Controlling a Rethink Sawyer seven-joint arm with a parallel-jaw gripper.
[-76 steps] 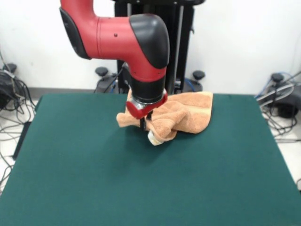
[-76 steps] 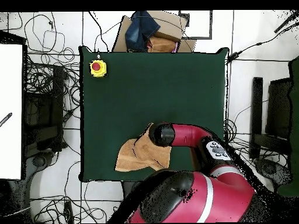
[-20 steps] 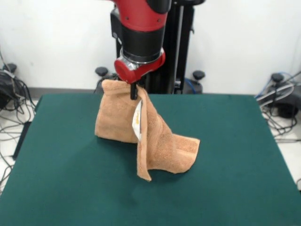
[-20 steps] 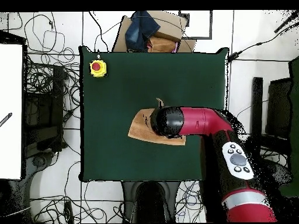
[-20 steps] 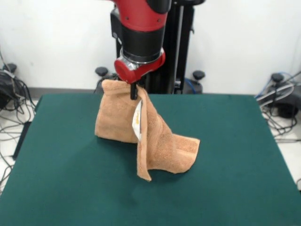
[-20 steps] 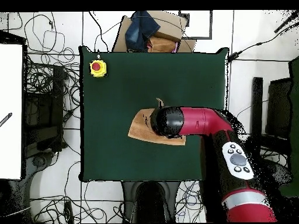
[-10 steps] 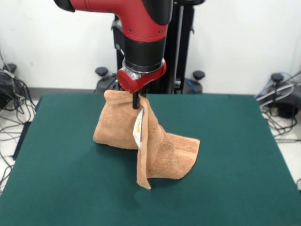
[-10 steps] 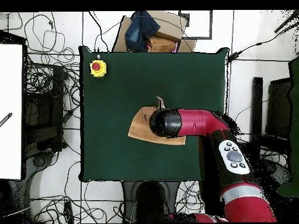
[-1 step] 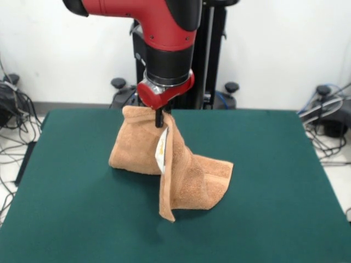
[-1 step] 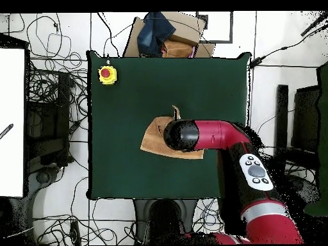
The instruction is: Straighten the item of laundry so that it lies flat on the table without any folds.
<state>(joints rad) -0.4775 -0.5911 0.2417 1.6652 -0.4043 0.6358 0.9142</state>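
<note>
One towel (image 9: pixel 181 170) is all that matters here, and from the front it is far from flat. The fingers (image 9: pixel 159 118) are closed on a bunched part of its top edge and hold it up above the desk (image 9: pixel 274 208), so the cloth hangs in a tent. Its lower part trails down: one lobe rests on the felt at the left, another folded lobe lies at the right, and a narrow flap points toward the near edge. A small white tag (image 9: pixel 160 147) shows along the hanging fold. As I judge it, the lifting is done, while the spreading and laying out without folds are all left.

From overhead, the arm's (image 10: pixel 221 136) black wrist covers the grasp, so the fingers cannot be seen there. This view does place the towel (image 10: pixel 152 138) near the desk's (image 10: pixel 128 83) middle, well apart from the yellow box with a red button (image 10: pixel 107 75) at one corner. Only the front view shows the height and the folds.
</note>
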